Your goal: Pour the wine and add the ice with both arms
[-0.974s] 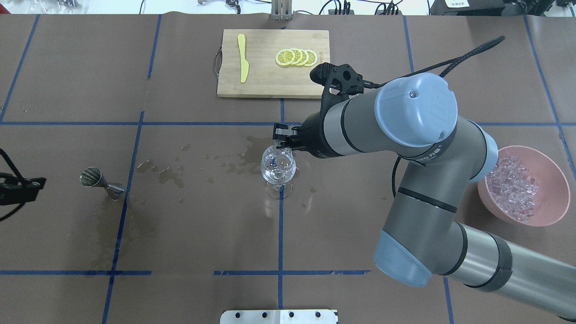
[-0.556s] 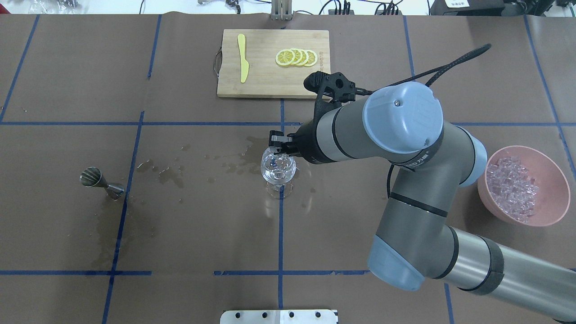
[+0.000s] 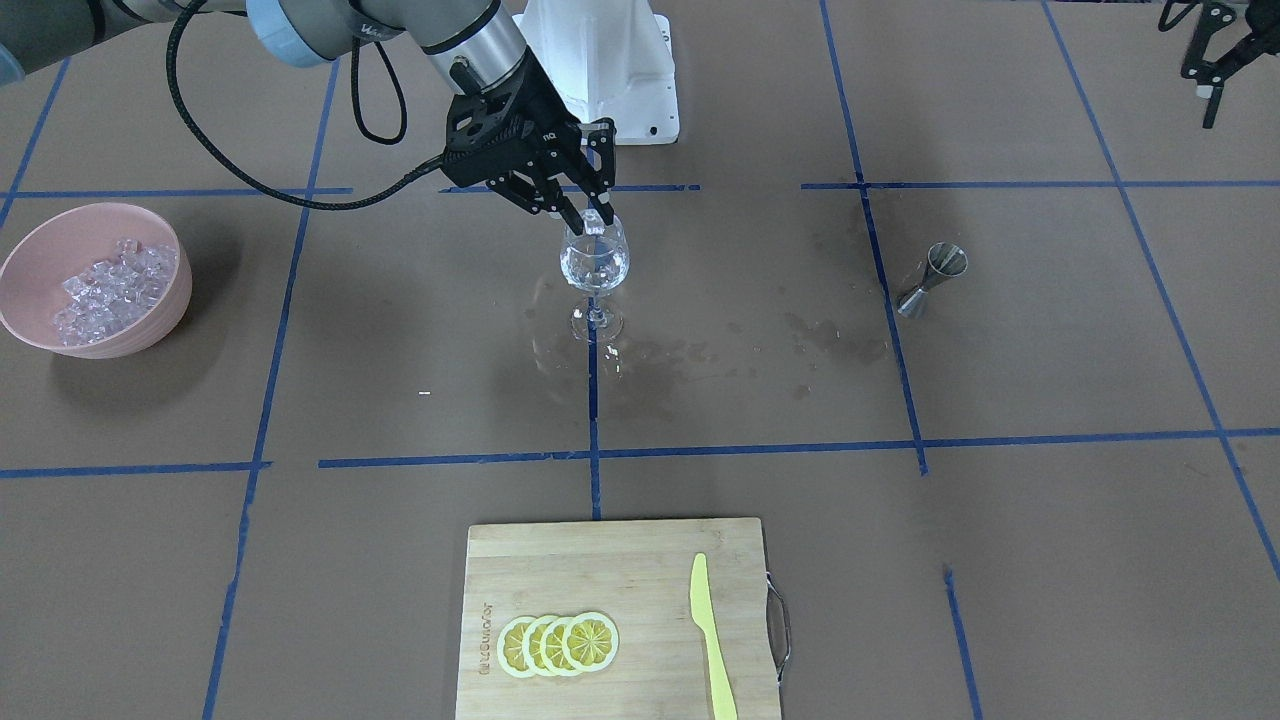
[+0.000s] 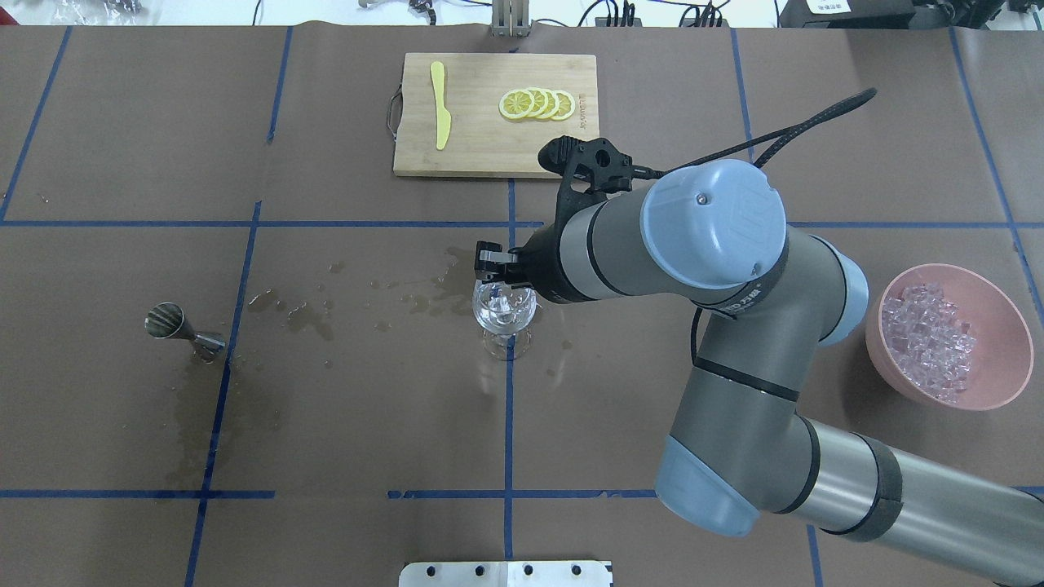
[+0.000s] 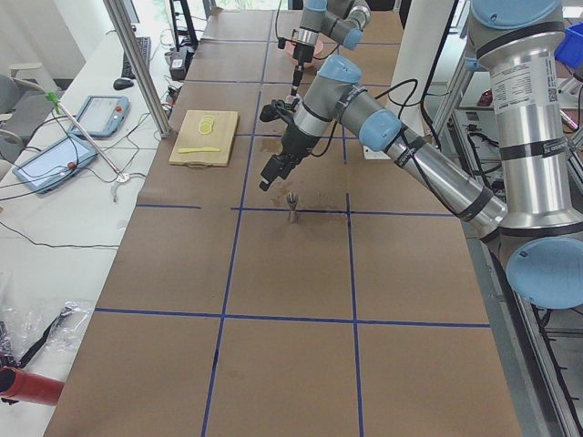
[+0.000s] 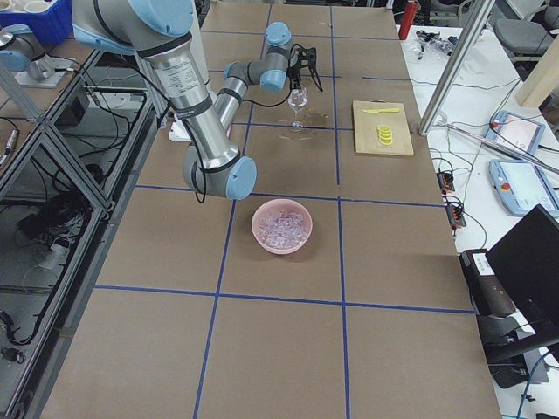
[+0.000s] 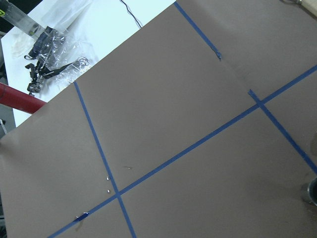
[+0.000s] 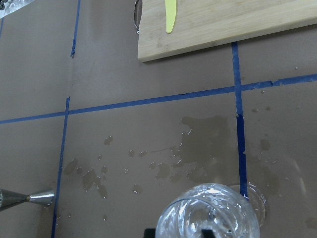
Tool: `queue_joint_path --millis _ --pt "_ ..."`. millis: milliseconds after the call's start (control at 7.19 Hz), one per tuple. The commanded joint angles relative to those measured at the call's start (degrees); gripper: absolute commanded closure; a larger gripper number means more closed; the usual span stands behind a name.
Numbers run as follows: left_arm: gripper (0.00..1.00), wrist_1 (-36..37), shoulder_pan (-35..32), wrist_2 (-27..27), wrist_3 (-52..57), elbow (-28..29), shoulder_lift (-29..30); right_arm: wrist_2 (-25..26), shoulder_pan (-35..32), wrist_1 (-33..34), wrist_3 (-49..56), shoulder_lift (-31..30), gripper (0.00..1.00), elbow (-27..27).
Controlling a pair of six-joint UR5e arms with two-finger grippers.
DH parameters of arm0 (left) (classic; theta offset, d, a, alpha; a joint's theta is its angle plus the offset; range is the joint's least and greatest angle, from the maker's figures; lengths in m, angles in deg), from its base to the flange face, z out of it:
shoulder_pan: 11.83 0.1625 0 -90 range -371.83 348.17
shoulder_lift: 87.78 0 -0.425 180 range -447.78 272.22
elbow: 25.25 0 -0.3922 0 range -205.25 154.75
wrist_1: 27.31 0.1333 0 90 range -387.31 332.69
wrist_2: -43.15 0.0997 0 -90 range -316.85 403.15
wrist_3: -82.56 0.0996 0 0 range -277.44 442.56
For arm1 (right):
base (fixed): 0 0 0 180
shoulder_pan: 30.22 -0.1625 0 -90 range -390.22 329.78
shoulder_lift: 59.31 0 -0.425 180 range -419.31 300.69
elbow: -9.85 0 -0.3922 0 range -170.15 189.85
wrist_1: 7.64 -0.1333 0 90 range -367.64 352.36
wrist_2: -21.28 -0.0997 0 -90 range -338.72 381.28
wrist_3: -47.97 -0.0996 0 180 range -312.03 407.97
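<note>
A stemmed wine glass [image 3: 595, 265] stands at the table's middle, also in the overhead view [image 4: 504, 308] and the right wrist view [image 8: 208, 213]. It holds several ice cubes; the wine in it is too clear to make out. My right gripper [image 3: 592, 215] hangs just over the glass rim, opening to let go of one ice cube; it also shows in the overhead view [image 4: 492, 273]. More ice [image 4: 930, 338] is heaped in a pink bowl [image 4: 999, 326] on my right. My left gripper [image 3: 1215, 80] is raised at the far left, looks open and empty, above and beyond the steel jigger [image 4: 175, 326].
A cutting board [image 4: 481, 139] with lemon slices [image 4: 538, 104] and a yellow knife [image 4: 440, 106] lies beyond the glass. Wet patches [image 4: 432, 293] spread around the glass and by the jigger. The white pedestal [image 3: 610, 70] stands behind the glass.
My right gripper has barely moved and is still over the glass's mouth. My left gripper has drawn back out of the overhead view's left edge.
</note>
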Motion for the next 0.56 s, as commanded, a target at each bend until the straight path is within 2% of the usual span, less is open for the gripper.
queue_joint_path --millis 0,278,417 --pt "0.0 0.01 -7.68 -3.11 8.12 4.74 1.4 0.72 -0.04 0.13 -0.27 0.51 0.03 0.01" --pt "0.0 -0.25 -7.79 -3.38 8.31 6.49 1.41 -0.06 -2.04 0.31 -0.27 0.77 0.01 -0.69" --pt "0.0 -0.43 -7.96 -4.69 9.1 7.73 1.32 -2.15 -4.24 2.92 -0.18 0.77 0.0 -2.26"
